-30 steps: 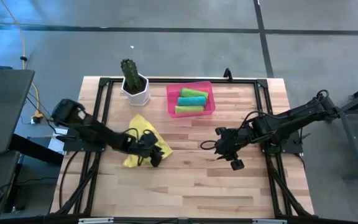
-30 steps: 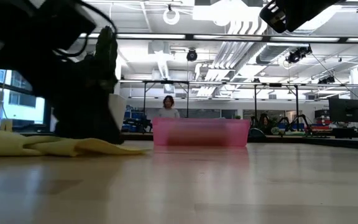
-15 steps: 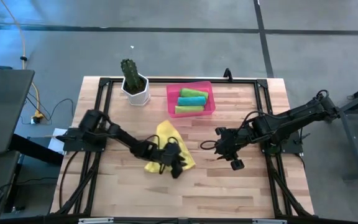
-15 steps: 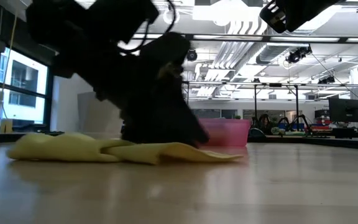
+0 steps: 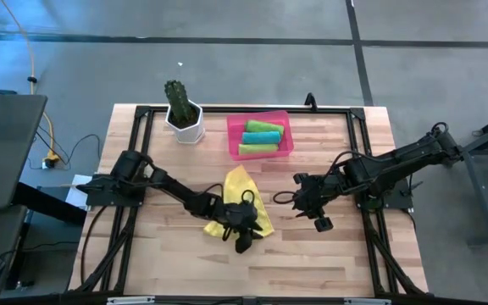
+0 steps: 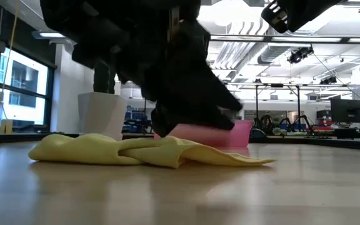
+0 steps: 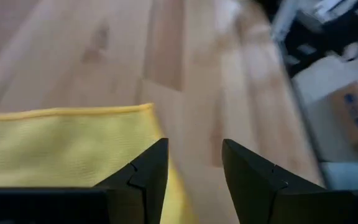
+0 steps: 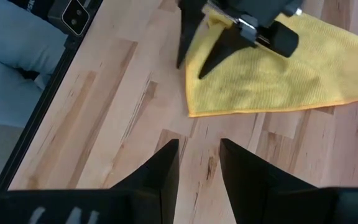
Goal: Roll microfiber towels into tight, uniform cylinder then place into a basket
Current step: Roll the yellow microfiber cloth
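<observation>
One yellow towel [image 5: 241, 196] dragged farther right by left claw [image 5: 242, 241].

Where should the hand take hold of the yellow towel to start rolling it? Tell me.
Take the yellow towel by its straight hemmed edge, coming from above. It lies crumpled but low on the table, and that edge lies flat and clear just ahead of the left hand, whose fingers are open.

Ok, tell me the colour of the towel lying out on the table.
Yellow. The towel shows best in the right wrist view.
</observation>
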Tool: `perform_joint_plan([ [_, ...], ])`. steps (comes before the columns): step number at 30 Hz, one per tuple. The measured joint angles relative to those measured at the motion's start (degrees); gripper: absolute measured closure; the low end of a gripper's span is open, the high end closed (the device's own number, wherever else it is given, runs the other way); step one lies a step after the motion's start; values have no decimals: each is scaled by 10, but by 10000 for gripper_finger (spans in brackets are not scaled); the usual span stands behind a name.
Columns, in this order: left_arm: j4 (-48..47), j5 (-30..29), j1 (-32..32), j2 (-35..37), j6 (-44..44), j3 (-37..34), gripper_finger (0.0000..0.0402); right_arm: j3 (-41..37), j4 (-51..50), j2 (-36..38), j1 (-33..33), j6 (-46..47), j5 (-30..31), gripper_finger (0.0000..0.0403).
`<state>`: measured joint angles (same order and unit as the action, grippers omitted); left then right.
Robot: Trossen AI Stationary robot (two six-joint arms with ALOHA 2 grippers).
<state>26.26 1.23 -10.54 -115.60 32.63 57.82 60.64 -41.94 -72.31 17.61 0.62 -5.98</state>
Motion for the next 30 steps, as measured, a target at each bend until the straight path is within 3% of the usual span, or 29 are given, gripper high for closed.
perform_joint_plan([
  [3,-2,15,0,15,21,0,261,0,0,0,0,0,0,295],
  [7,-37,-4,1,55,-18,1,261,0,0,0,0,0,0,295],
  [10,-96,-36,0,87,-45,1,261,0,0,0,0,0,0,295],
  [15,-280,-109,0,155,-53,2,261,0,0,0,0,0,0,295],
  [20,-516,-178,-3,208,37,1,261,0,1,0,0,0,0,295],
  [24,-637,-204,-8,212,132,0,261,0,4,0,0,0,0,295],
  [30,-633,-204,-9,197,167,-19,261,0,6,0,0,0,0,295],
])
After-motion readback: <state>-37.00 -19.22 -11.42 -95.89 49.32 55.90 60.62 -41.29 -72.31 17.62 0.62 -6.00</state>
